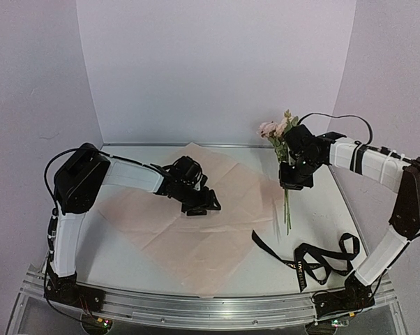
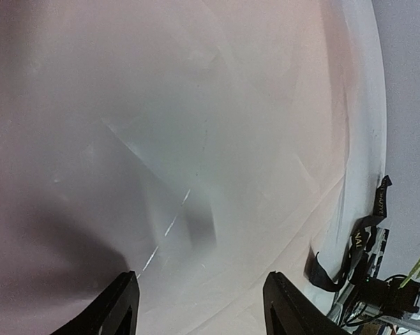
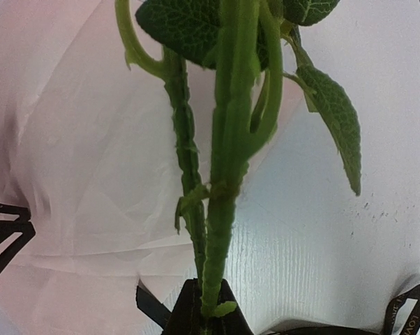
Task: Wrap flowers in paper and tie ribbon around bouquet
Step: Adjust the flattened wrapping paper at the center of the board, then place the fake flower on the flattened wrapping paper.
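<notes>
My right tool (image 1: 294, 176) is clamped together on the stems of the flowers (image 1: 278, 130), right of centre in the top view. Blooms are up and stem ends hang toward the worktop (image 1: 332, 209), just off the paper's (image 1: 189, 237) right edge. My left tool (image 1: 201, 201) stands apart with nothing between its fingers, low over the middle of the sheet. The ribbon (image 1: 321, 259) lies looped at lower right.

Step in hand, as I judge it: lay the flowers on the paper.
- Carry them left and set them down diagonally, stems well inside, so sheet is left on both sides to fold.
- The thin sheet may skid, so my left tool should pin it or move off.

Unclear:
- Whether my left tool touches the paper; its wrist view gives only blurred pink.
- Whether the ribbon's free end touches the sheet.
- The right wrist view cuts off the blooms, and the stems hide most of my fingers.
</notes>
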`<state>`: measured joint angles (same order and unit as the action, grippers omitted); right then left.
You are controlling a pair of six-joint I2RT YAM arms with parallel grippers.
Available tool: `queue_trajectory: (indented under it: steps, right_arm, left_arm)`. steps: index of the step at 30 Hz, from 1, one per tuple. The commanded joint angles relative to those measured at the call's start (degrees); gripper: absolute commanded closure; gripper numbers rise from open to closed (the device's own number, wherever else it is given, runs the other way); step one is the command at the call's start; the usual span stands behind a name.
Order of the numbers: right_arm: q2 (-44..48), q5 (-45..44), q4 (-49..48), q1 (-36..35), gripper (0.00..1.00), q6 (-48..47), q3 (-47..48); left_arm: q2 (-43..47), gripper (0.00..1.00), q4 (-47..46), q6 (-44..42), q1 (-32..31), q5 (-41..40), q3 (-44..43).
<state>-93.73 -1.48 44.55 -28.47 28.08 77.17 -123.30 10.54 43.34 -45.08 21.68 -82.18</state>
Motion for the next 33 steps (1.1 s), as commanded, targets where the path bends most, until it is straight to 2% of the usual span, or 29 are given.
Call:
queue_trajectory:
  steps: [1,6,10,14,20,26,33]
  right_arm:
    - [2.1,-1.0,-3.2,-1.2,1.0,0.3,0.7]
    - [0.8,-1.2,-4.0,-2.4,1.0,0.9,1.8]
    - [-1.8,-0.7,-5.9,-3.6,1.0,1.1,4.1]
    - [-5.9,1.2,-9.7,-5.2,1.0,1.6,7.7]
    - [-16.5,6.3,-15.0,-8.3,1.0,3.4,17.8]
    - [-30.8,9.7,-18.2,-11.0,1.0,6.5,33.1]
    - [-43.8,15.5,-22.7,-12.1,1.0,10.3,46.7]
  left_arm:
    - [3.4,0.37,5.4,-1.3,-0.2,-2.8,3.0]
    - [4.1,0.36,5.9,-3.4,-0.2,-3.2,2.2]
    - [4.9,0.34,6.5,-5.8,-0.2,-3.1,-2.3]
    - [9.9,0.31,5.8,-5.0,0.7,-5.2,-2.6]
    - [17.4,0.3,5.1,-2.0,6.5,-4.1,3.4]
    - [22.7,0.31,7.0,-2.6,11.7,-2.4,8.6]
    - [26.5,0.36,7.5,-1.3,18.9,-3.9,18.8]
